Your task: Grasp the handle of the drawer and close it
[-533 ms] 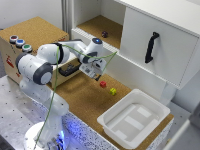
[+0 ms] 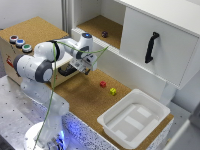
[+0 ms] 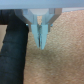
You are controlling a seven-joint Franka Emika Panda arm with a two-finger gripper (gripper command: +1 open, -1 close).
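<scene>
At the front of the tan cork-topped box (image 2: 35, 27), on the exterior view's left, the gripper (image 2: 86, 70) hangs low over the cork floor (image 2: 90, 97), just off the face of the drawer (image 2: 64, 70). The arm's own links cover only part of that drawer front in the exterior view; its black handle shows beside the wrist.

The wrist view is clearer. The two pale fingers (image 3: 41, 35) stand pressed together with nothing between them. Beside them runs a thick black bar, most likely the handle (image 3: 14, 50), close to the fingers but not in them. So no grasp yet.

As for handling, that bar looks rigid and fixed to the drawer front, long and thick, with a smooth dark finish that may be a touch slippery. The place to take it is across its middle, with the fingers spread first and one on each side, so the push runs straight in and the drawer doesn't skew. A shallow wood-coloured drawer like this should slide lightly, I'd judge, though the frames don't show how far out it stands.

Well clear of the action are the red cube (image 2: 103, 84), the yellow cube (image 2: 113, 91), the white plastic tub (image 2: 133, 120) and the white cabinet door (image 2: 159, 42) with its long curved handle.
</scene>
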